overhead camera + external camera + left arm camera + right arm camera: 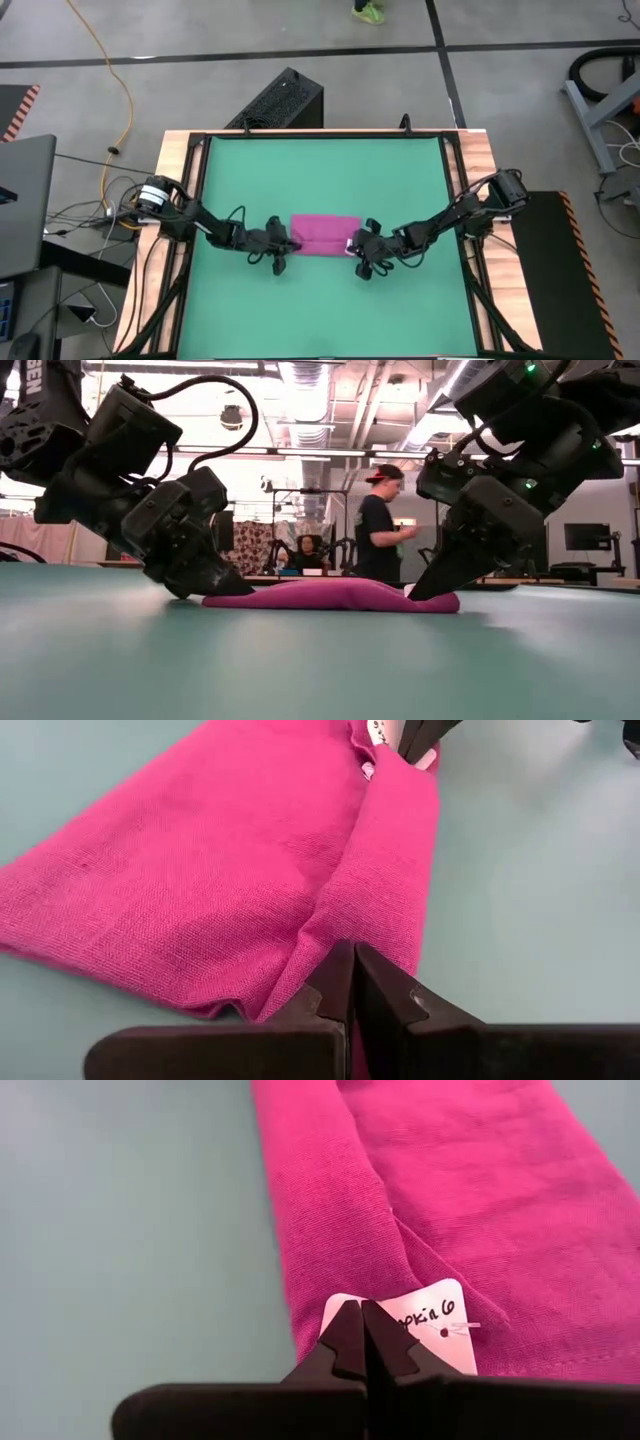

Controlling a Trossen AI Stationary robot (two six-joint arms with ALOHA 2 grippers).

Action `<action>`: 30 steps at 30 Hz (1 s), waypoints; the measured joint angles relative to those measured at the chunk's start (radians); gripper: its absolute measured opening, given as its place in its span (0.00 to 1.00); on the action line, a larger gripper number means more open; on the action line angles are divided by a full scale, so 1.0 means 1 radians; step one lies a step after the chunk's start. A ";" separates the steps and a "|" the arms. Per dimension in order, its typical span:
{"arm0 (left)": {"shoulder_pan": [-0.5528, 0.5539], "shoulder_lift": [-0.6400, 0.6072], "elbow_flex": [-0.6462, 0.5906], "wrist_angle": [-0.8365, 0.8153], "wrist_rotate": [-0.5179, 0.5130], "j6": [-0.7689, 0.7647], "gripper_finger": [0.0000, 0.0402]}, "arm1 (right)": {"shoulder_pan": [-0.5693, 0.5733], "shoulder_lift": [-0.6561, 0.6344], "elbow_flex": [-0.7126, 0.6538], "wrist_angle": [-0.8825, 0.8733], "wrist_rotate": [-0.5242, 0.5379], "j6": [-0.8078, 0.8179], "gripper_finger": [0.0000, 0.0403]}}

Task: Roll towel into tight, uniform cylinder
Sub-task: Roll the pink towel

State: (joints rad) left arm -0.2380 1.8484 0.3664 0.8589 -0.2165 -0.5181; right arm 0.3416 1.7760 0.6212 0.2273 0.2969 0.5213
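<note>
The magenta towel (322,232) lies low and flat at the middle of the green mat (320,175). One long side is turned over into a narrow folded band (385,850) that runs from one gripper to the other. A white tag (435,1325) sits at the band's right end. My left gripper (293,243) is shut at the towel's left end. My right gripper (351,246) is shut at its right end. Both slant down onto the cloth, as the low view shows. My left gripper sets its shut fingertips (340,970) on the left end of the folded band (375,935), slanting down from the table's left. The cloth stays flat on the mat beneath them. My right gripper sets its shut fingertips (350,1330) on the white tag's edge (345,1305) at the band's right end, slanting down from the table's right. The towel lies on the mat there too.
Bare green mat surrounds the towel on all sides inside a dark frame with wooden borders (478,190). A black box (280,100) stands beyond the far edge. In the room behind, a person (380,525) stands and another sits.
</note>
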 joint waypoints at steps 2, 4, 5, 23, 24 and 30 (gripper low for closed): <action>0.005 0.000 0.000 0.000 0.011 0.004 0.00 | 0.005 0.000 0.000 0.000 0.007 0.023 0.01; 0.006 -0.009 0.000 -0.007 0.028 0.012 0.00 | 0.006 0.000 0.000 0.000 0.012 0.043 0.01; 0.006 -0.014 -0.001 -0.010 0.034 0.018 0.00 | 0.006 0.000 0.000 0.000 0.012 0.050 0.01; -0.021 -0.401 -0.005 -0.372 0.062 0.472 0.17 | 0.007 0.000 0.000 0.006 0.020 0.039 0.01; -0.027 -0.419 -0.004 -0.372 0.061 0.519 0.20 | 0.007 0.000 0.000 0.006 0.020 0.039 0.01; -0.067 -0.445 -0.003 -0.366 0.038 0.668 0.42 | 0.007 0.000 0.000 0.007 0.020 0.038 0.01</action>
State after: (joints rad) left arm -0.3054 1.4037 0.3637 0.4926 -0.1785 0.1498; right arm 0.3481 1.7760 0.6212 0.2340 0.3171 0.5594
